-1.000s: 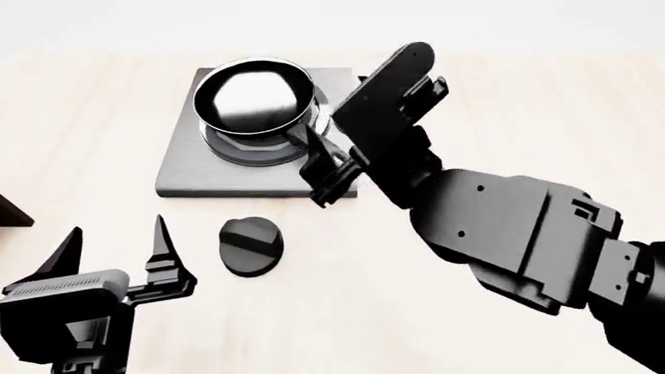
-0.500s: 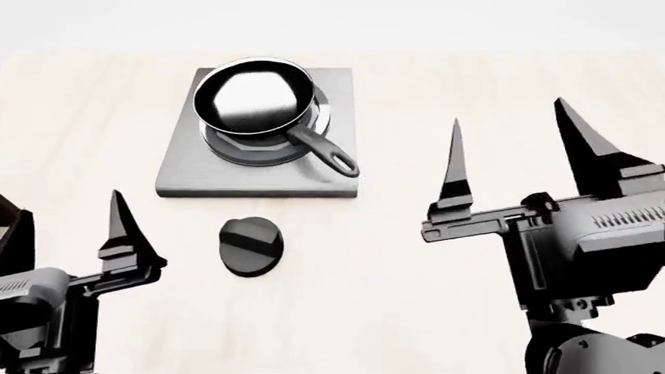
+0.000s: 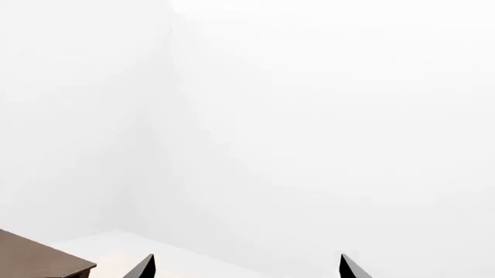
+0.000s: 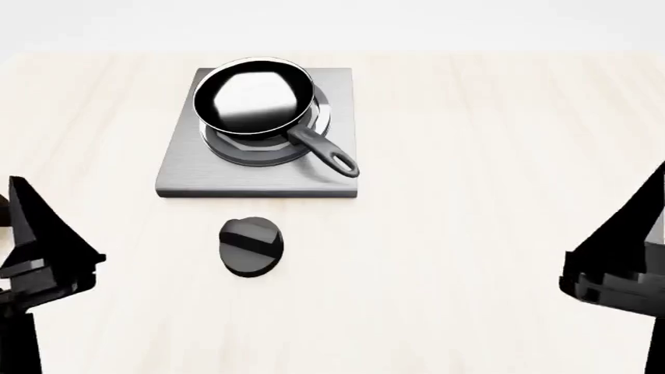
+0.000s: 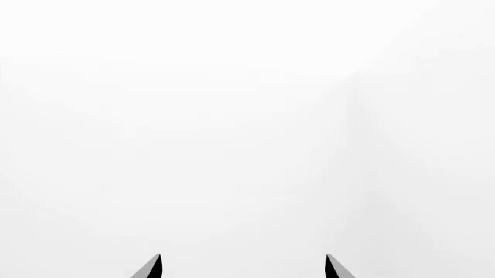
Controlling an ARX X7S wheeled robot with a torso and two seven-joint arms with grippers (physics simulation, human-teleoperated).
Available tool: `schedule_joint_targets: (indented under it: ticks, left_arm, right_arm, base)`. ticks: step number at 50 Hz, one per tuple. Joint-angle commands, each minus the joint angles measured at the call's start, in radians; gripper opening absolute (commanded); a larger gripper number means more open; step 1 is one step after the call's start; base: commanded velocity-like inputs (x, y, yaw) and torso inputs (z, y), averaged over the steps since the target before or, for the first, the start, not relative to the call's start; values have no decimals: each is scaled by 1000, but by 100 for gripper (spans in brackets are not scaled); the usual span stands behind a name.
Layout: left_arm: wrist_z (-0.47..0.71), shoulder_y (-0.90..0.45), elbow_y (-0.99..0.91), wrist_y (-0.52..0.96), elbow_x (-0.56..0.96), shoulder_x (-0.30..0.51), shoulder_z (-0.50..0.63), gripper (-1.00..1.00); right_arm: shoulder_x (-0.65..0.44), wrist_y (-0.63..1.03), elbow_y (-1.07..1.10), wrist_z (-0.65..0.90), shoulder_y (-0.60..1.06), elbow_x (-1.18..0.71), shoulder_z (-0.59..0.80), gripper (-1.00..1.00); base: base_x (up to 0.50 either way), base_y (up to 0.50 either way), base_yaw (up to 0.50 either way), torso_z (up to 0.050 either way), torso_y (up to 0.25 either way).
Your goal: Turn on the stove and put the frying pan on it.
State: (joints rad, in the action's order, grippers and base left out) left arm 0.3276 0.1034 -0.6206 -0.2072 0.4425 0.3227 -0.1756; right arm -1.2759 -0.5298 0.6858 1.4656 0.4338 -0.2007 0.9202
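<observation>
The frying pan (image 4: 252, 97), small and black with a glossy inside, sits on the ring burner of the grey stove plate (image 4: 202, 178). Its handle (image 4: 326, 154) points toward the near right. The round black knob (image 4: 251, 246) lies on the table just in front of the plate. A finger (image 4: 42, 238) of my left gripper shows at the head view's lower left edge, and one of my right gripper's fingers (image 4: 628, 245) at the lower right edge. Both are far from the pan. My left gripper (image 3: 247, 258) and right gripper (image 5: 243, 256) are open, holding nothing.
A light wooden table (image 4: 478, 156) stretches around the stove. A corner of a brown wooden shelf (image 3: 39, 262) shows in the left wrist view. Both wrist views otherwise face blank white background.
My right gripper has left the pan handle and drawn back to the lower right. My left arm has drawn back to the lower left. The pan stays on the burner.
</observation>
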Motion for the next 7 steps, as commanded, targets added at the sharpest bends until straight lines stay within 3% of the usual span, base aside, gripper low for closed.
schedule_joint_targets:
  ticks: [1, 7]
  left_arm:
    - [-2, 18, -27, -165, -8, -51, -67, 100]
    - [-1, 17, -31, -193, 58, -50, -83, 100]
  right_arm:
    - [-16, -104, 24, 103, -394, 153, -413, 100]
    - [31, -158, 30, 99, -620, 159, -699, 100]
  base:
    - [0, 0, 0, 0, 0]
    - [0, 0, 0, 0, 0]
